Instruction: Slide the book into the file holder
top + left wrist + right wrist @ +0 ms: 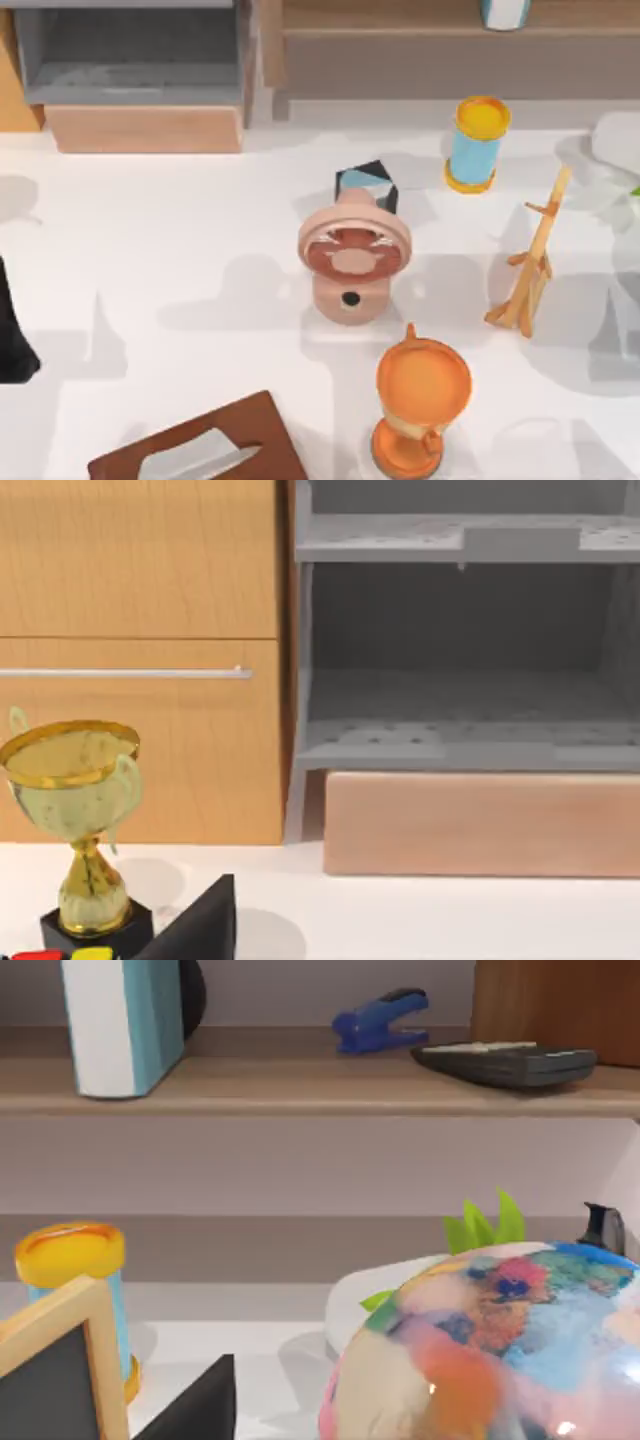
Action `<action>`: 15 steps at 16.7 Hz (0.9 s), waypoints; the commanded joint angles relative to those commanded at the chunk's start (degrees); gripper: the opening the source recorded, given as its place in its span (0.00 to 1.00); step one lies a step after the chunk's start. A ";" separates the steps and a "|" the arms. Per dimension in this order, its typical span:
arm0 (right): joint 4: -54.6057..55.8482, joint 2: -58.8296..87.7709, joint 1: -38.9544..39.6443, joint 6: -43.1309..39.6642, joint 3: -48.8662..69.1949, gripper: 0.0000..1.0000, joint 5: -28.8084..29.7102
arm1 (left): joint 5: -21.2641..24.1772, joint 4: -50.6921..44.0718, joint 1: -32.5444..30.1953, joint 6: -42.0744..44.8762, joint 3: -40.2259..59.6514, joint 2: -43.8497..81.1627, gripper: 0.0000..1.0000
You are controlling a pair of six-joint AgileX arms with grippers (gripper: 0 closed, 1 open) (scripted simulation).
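Table with book on shelf, file holder at rear left, both arms at the edges.

Book (125, 1025): teal cover, white page edges, standing upright on the wooden shelf (320, 1090), well apart from the right gripper and above it; a blue stapler (380, 1022) and a dark calculator (505, 1060) share the shelf. File holder (460, 660): grey, open side facing the left gripper, resting on a tan block (480, 825), beside a wooden cabinet (140, 660). Left arm (12, 335): dark shape at the table's left edge; whether either gripper is clenched or released cannot be told. Near the left gripper: gold trophy (75, 820). Near the right gripper: painted globe (490, 1350), blue cylinder with yellow cap (75, 1280), small chalkboard (55, 1370).
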 joint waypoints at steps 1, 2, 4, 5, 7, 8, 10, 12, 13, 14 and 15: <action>0.00 0.00 0.00 0.00 0.00 1.00 0.00 | 0.00 0.00 0.00 0.00 0.00 0.00 1.00; 0.00 0.00 0.00 0.00 0.00 1.00 0.00 | 0.00 0.00 0.00 0.00 0.00 0.00 1.00; 0.00 0.00 0.00 0.00 0.00 1.00 0.00 | -0.51 0.40 -0.81 -0.03 1.60 1.52 1.00; 0.00 0.00 0.00 0.00 0.00 1.00 0.00 | -1.06 0.77 -1.60 -0.05 3.22 3.09 1.00; 0.00 0.00 0.00 0.00 0.00 1.00 0.00 | -2.79 1.79 -3.94 -0.03 8.10 8.05 1.00; 0.00 0.00 0.00 0.00 0.00 1.00 0.00 | -3.94 2.38 -5.39 0.01 11.22 11.34 1.00; 0.00 0.00 0.00 0.00 0.00 1.00 0.00 | -6.71 3.65 -8.75 0.14 18.52 19.24 1.00; 0.00 0.00 0.00 0.00 0.00 1.00 0.00 | -10.07 4.94 -12.66 0.35 27.14 28.92 1.00; 0.00 0.00 0.00 0.00 0.00 1.00 0.00 | -11.91 5.58 -14.77 0.46 31.83 34.28 1.00; 0.00 0.00 0.00 0.00 0.00 1.00 0.00 | -13.83 6.21 -16.95 0.58 36.72 39.92 1.00; 0.00 0.00 0.00 0.00 0.00 1.00 0.00 | -15.81 6.82 -19.21 0.70 41.79 45.81 1.00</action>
